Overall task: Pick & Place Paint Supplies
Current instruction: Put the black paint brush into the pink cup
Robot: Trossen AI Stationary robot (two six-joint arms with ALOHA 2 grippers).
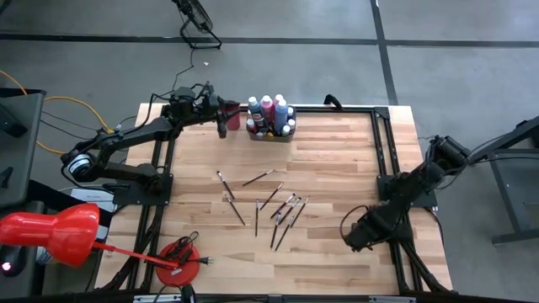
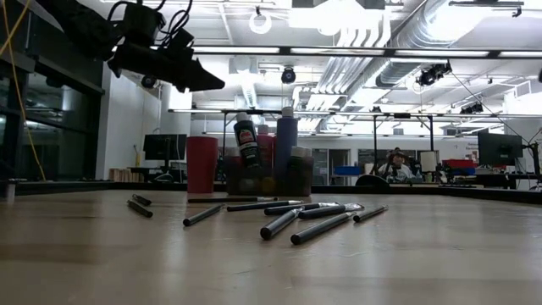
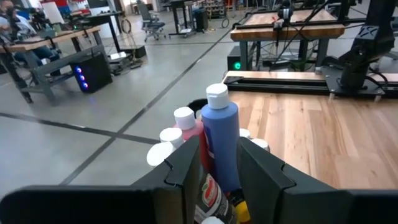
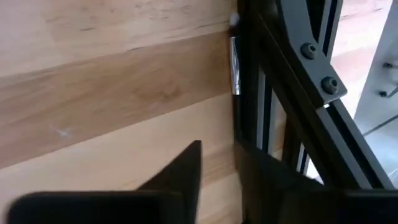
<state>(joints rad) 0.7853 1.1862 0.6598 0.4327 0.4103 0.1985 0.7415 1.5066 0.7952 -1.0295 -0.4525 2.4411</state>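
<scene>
Several thin dark-handled paintbrushes lie scattered flat on the middle of the wooden table; the low view shows them too. Small paint bottles stand in a grey tray at the far edge, beside a red cup. My left gripper hovers level above the cup, open by a narrow gap, with a blue bottle showing beyond its fingers. My right gripper points down at bare wood near the right-hand frame rail, its fingers slightly apart with nothing between them.
A black frame rail runs along the table's right side, close to my right gripper, and a small silver piece lies against it. A red round object sits at the near left edge. A person sits far behind the table.
</scene>
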